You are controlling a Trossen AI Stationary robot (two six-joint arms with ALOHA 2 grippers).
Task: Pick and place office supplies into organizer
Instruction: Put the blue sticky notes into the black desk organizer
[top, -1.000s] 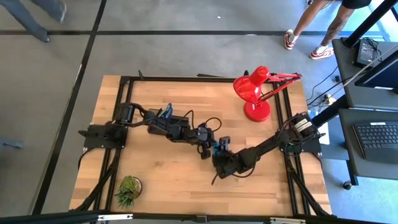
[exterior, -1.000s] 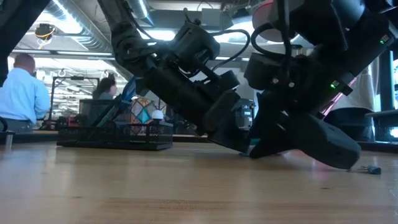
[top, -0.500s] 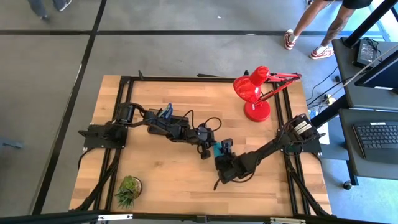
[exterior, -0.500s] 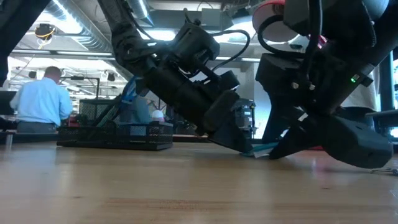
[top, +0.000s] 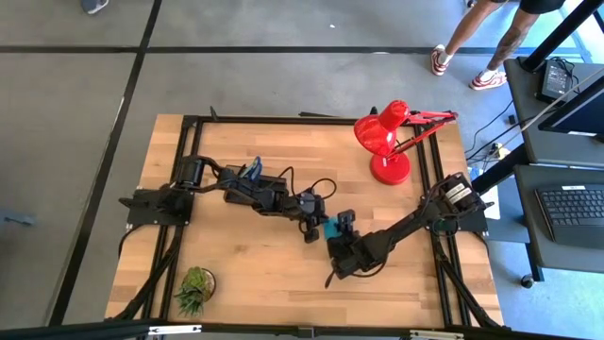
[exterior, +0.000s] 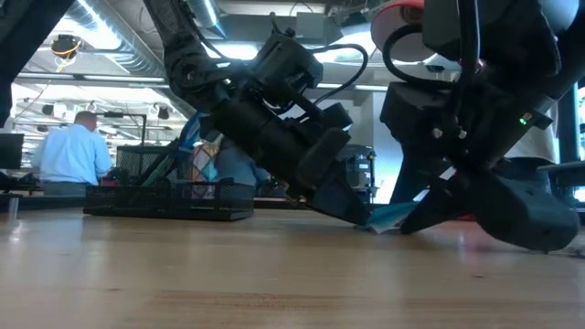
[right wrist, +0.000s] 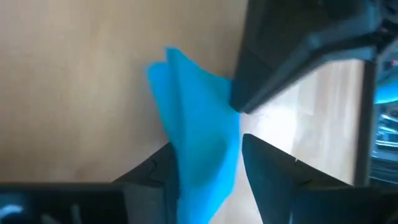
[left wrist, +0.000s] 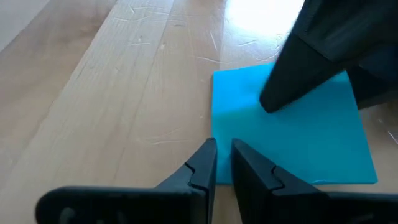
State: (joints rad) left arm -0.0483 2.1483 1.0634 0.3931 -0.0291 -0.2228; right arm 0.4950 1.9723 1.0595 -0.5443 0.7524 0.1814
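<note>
Near the middle of the tabletop, a little toward its right edge, I see the cyan pad between both grippers. In the right wrist view the pad stands between my right gripper's two fingers, its sheets bent up and fanned, but those fingers are still open around the pad. In the low view the pad is tilted, one edge lifted off the wood where the two arms meet.

My left gripper points at the near edge of the pad in its own wrist view; its fingers are almost pressed together with only a slit between them, and I cannot tell whether they hold a sheet. The right gripper's dark fingertip reaches over the pad from the far side in that view.

From above, the left gripper comes in from the left edge and the right gripper from the right edge.

The organizer sits left of centre, under the left arm, with blue-handled scissors standing in it. In the low view the organizer shows as a black mesh tray.

A red lamp stands near the far right corner and a plant near the near left corner. A person stands in the room beyond.
</note>
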